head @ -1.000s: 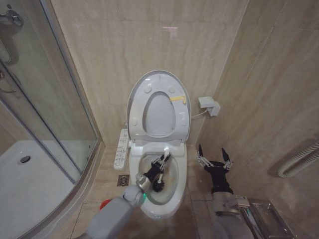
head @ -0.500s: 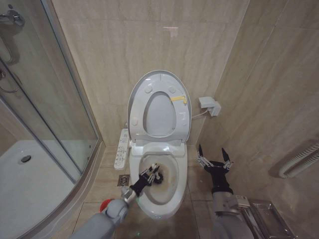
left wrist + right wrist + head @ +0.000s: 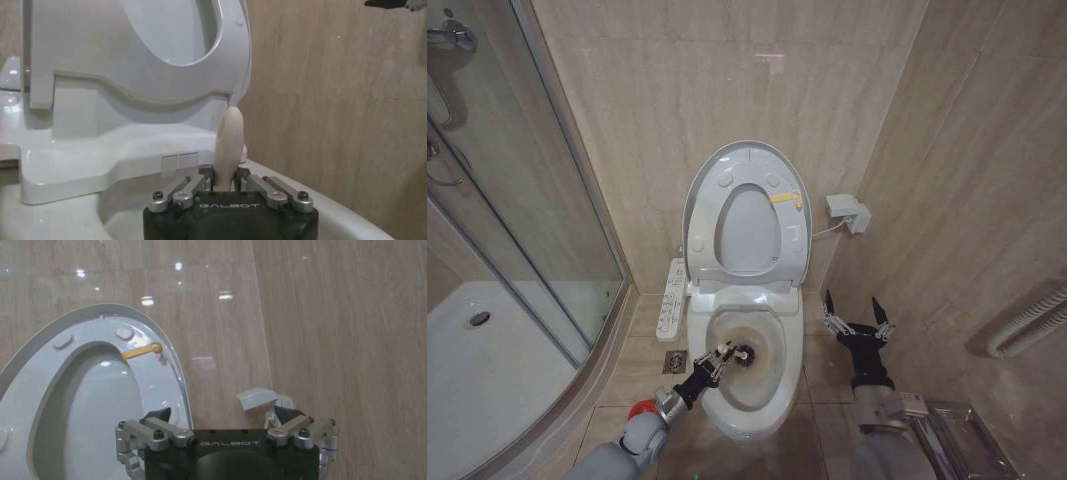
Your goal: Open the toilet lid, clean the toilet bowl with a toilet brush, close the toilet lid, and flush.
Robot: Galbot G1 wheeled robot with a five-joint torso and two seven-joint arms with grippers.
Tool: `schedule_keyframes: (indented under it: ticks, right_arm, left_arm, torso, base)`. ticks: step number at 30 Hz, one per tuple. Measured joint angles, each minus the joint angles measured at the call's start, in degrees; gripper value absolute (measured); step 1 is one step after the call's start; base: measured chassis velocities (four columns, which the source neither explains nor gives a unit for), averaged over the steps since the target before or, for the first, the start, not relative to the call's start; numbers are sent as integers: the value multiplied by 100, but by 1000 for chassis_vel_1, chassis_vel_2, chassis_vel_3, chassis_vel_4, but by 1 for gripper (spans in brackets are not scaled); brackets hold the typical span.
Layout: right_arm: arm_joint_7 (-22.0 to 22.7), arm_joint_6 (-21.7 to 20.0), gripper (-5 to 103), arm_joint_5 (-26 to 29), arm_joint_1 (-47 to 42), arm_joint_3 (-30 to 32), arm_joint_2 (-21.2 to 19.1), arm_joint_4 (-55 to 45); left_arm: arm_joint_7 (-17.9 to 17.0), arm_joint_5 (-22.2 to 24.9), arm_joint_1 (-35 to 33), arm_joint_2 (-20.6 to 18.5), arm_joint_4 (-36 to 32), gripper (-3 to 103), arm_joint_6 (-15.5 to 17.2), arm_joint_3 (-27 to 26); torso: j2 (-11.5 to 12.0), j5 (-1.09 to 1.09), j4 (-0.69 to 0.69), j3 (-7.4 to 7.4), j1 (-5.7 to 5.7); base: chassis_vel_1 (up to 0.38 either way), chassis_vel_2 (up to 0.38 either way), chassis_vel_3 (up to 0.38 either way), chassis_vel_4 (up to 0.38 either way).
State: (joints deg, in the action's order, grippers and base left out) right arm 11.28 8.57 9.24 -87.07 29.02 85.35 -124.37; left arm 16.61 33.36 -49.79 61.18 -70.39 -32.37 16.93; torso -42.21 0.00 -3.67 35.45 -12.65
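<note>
You've got one toilet bowl (image 3: pixel 772 375), one toilet lid (image 3: pixel 702 190) up, one seat (image 3: pixel 792 245) raised against it. One toilet brush (image 3: pixel 743 355), one red holder (image 3: pixel 640 410). Two grippers: left gripper (image 3: pixel 718 358), right gripper (image 3: pixel 855 318). One control panel (image 3: pixel 671 299), one floor drain (image 3: pixel 674 362), one wall box (image 3: pixel 845 211).

The head view looks down from above and in front of the toilet bowl (image 3: pixel 749 425), facing the tiled back wall (image 3: pixel 727 90), far enough to take in the shower tray (image 3: pixel 487 390) on the left. The left wrist view sits low at the bowl's rim (image 3: pixel 320 212), close up, facing the raised toilet lid (image 3: pixel 133 75). The right wrist view, beside the bowl, faces the same wall. All three views share the upright lid and seat (image 3: pixel 87 405).
</note>
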Motion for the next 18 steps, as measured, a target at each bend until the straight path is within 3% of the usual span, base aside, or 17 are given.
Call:
schedule_keyframes:
  ticks: [9, 18]
  right_arm:
    - [0, 0, 100, 0, 0, 0, 0, 0]
    - [0, 0, 100, 0, 0, 0, 0, 0]
  left_arm:
    - [2, -84, -66, -19, 52, 19, -8, -10]
    - [-26, -88, 622, 405, 23, 19, -23, 34]
  torso:
    - [0, 1, 2, 0, 0]
    - [0, 0, -1, 1, 0]
  base:
    - [0, 0, 0, 0]
    - [0, 0, 0, 0]
